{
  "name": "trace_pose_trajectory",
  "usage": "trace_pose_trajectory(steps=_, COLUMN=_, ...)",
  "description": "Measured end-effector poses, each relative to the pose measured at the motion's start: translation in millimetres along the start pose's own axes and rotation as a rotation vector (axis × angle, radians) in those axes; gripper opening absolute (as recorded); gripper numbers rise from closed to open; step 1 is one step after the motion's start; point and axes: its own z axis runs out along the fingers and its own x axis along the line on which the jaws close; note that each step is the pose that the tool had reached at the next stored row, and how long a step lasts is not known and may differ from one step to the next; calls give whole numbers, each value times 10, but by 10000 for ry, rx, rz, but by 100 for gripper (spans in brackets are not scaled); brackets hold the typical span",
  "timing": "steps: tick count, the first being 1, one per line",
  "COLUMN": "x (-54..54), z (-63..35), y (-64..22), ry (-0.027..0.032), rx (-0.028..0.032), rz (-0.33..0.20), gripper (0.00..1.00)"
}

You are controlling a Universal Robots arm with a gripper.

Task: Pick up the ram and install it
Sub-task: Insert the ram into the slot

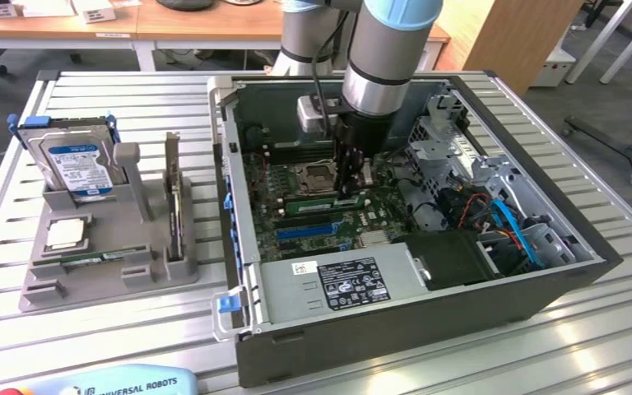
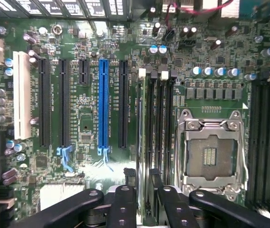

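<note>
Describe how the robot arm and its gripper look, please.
The arm is a round silver-grey tube with a light blue joint cover and a black ring. A black cable runs down to a small grey box at the wrist. The gripper is black; its jaws are linked bars with round pins.

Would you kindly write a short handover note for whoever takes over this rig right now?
Tool: open, low inside the case, its fingers either side of the memory slots.
Ram: standing in a slot beside the CPU socket, directly under the tool, not gripped.
Done: ram picked up and set into the slot.
Left: whether it is fully seated and latched cannot be told; tool not yet lifted clear.
</note>
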Motion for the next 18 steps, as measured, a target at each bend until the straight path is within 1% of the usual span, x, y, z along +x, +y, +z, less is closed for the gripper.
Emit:
trace_pose_trajectory(steps=12, x=-8, z=-294, y=1, ry=-1, rx=1, rz=0, gripper=25)
trace_pose_trajectory(steps=14, x=-9, z=-319, y=2, ry=0, rx=0, rz=0, gripper=25)
trace_pose_trajectory(steps=18, x=-9, z=-321, y=1, ry=-1, rx=1, rz=0, gripper=25)
